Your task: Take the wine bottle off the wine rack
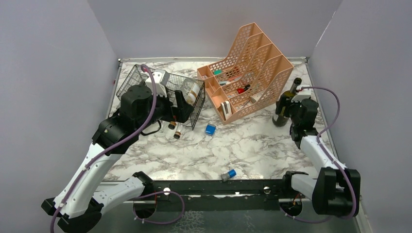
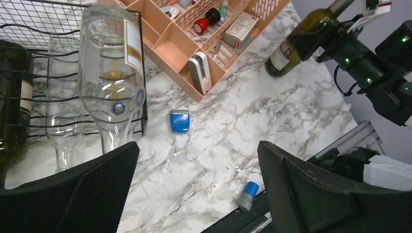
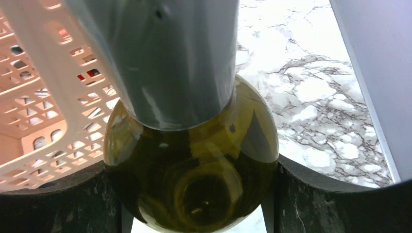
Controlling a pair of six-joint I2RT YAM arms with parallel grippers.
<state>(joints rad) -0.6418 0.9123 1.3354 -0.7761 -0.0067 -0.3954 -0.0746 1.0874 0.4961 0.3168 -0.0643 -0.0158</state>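
The black wire-mesh wine rack (image 1: 145,82) stands at the back left and holds several bottles lying down. In the left wrist view the rack (image 2: 29,29) holds a clear labelled bottle (image 2: 109,73), a second clear bottle (image 2: 60,107) and a dark bottle (image 2: 14,97). My left gripper (image 1: 180,104) is open and empty at the rack's front right corner, its jaws wide apart (image 2: 197,150). My right gripper (image 1: 294,107) is shut on a green wine bottle (image 1: 282,114) at the right, far from the rack. The bottle is tilted, with its base near the table (image 2: 291,46). Both pads (image 3: 58,204) press the bottle's body (image 3: 194,174).
A peach perforated file organizer (image 1: 262,73) with small items stands at back centre, just left of the held bottle. A blue clip (image 1: 210,129) lies on the marble table (image 1: 252,145). A blue-capped grey piece (image 1: 228,174) lies near the front rail. Grey walls enclose three sides.
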